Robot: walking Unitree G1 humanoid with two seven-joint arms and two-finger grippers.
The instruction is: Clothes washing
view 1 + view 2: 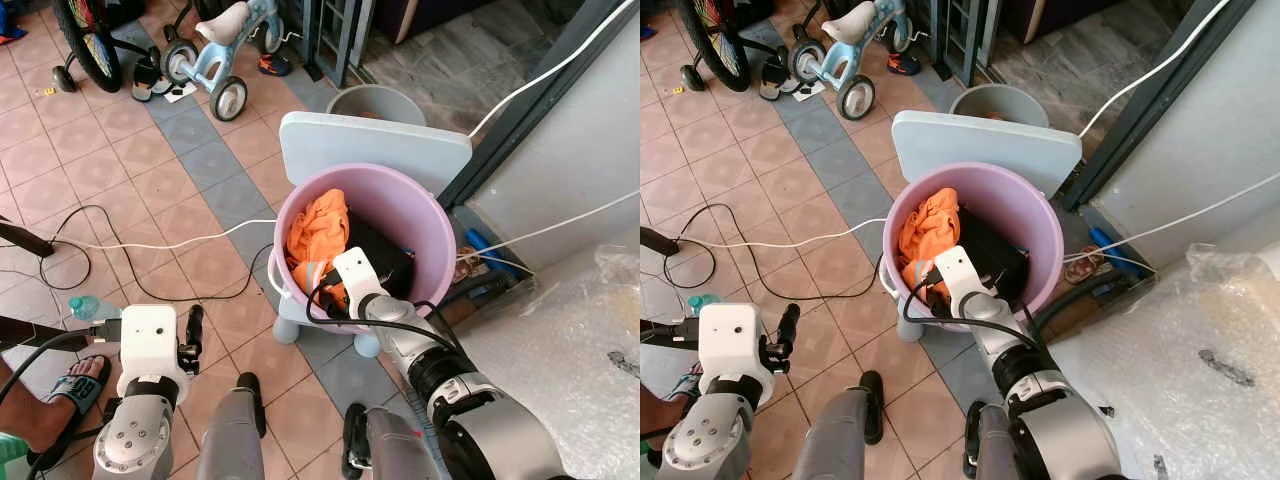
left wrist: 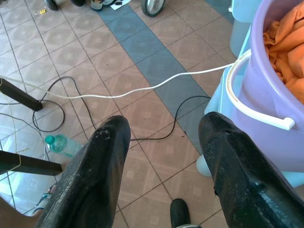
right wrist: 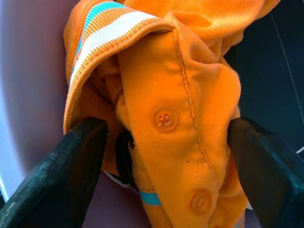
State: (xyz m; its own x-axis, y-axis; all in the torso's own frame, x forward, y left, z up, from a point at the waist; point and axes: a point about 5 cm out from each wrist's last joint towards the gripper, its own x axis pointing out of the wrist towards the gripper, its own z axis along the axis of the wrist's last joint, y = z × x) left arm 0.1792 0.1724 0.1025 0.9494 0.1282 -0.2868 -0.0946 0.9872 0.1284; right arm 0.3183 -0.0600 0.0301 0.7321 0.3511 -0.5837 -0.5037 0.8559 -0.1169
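Tiled floor (image 1: 150, 190), pink bucket (image 1: 420, 215) on pale stool (image 1: 380, 150). Right gripper (image 3: 164, 137) inside bucket, jaws spread either side of orange shirt (image 3: 185, 95), not yet closed. Close on thick fold near buttons, lift straight. Left gripper (image 2: 164, 156) idle, jaws apart.

An orange shirt (image 3: 180, 109) with white-and-teal striped trim lies beside a black garment (image 1: 385, 255) in a lilac bucket (image 1: 420, 200).
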